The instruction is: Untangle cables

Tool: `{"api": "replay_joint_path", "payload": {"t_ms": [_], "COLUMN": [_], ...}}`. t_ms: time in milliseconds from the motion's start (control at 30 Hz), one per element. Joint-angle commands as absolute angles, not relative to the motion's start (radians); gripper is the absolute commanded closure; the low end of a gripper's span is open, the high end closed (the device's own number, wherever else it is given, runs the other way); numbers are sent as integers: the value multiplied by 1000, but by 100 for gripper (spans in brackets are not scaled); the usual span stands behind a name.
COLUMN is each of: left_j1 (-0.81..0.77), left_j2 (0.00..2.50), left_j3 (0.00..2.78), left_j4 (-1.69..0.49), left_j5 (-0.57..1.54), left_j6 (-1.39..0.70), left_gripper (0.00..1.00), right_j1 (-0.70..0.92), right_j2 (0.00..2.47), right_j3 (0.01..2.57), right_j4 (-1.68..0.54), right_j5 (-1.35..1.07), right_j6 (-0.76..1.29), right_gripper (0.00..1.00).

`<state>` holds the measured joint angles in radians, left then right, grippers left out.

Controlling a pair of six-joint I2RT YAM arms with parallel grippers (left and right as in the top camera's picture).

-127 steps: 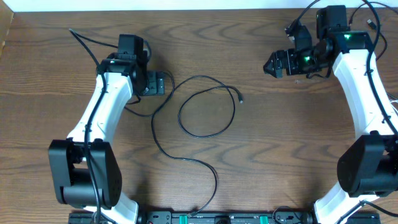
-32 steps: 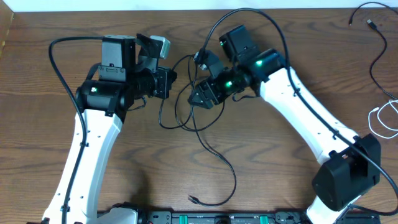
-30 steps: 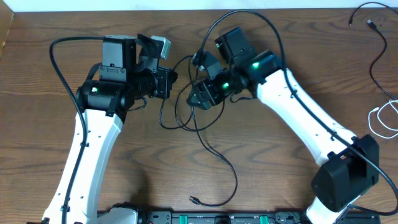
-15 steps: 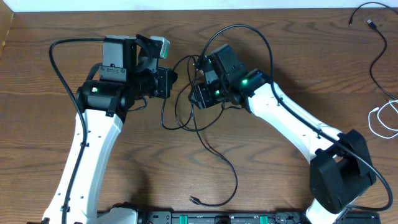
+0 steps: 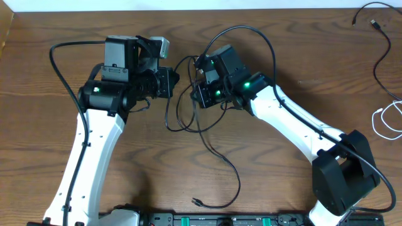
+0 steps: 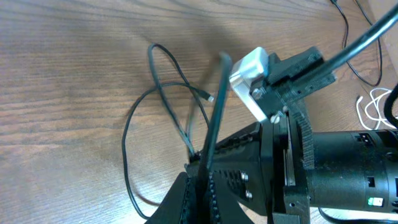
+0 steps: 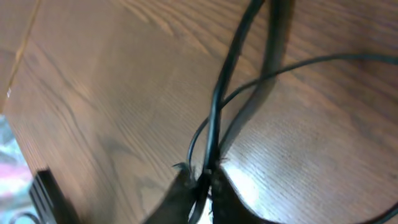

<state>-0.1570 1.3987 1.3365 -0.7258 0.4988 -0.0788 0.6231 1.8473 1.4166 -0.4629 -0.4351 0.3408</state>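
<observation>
One cable [image 6: 211,118] in left tool [image 6: 198,179], right tool [image 7: 203,179]

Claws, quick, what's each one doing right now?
Left claw: closed, pinching the black cable.
Right claw: closed, pinching the black cable too.

A thin black cable [image 5: 188,125] is gathered in overlapping loops at the middle of the worktop [image 5: 282,182] and is clamped in the fingers of the left gripper [image 5: 171,80] and the right gripper [image 5: 195,97]. Its tail is trailed toward the near edge and ends in a small plug [image 5: 196,202]. A second black cable [image 5: 379,63] and a coiled white cable [image 5: 379,119] are laid close together at the right edge.
</observation>
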Motion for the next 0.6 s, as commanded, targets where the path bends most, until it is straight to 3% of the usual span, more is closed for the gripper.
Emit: {"api": "replay_joint_path", "payload": {"t_ms": [0, 267, 567], "left_j1": [-174, -187, -187], "left_j2": [1414, 1414, 1417], "left_j3": [1345, 1345, 1345], "left_j4": [-725, -725, -725], "left_j5": [505, 490, 190], "left_j6": [-92, -92, -144], "left_gripper": [93, 92, 93], "right_j1": [630, 630, 621], "right_j2": [1833, 1833, 1806], "right_j3": [1410, 1410, 1410], "right_j4": [-460, -462, -477], "right_j5": [-447, -448, -535], "right_j6": [344, 344, 330], "right_gripper": [99, 99, 99]}}
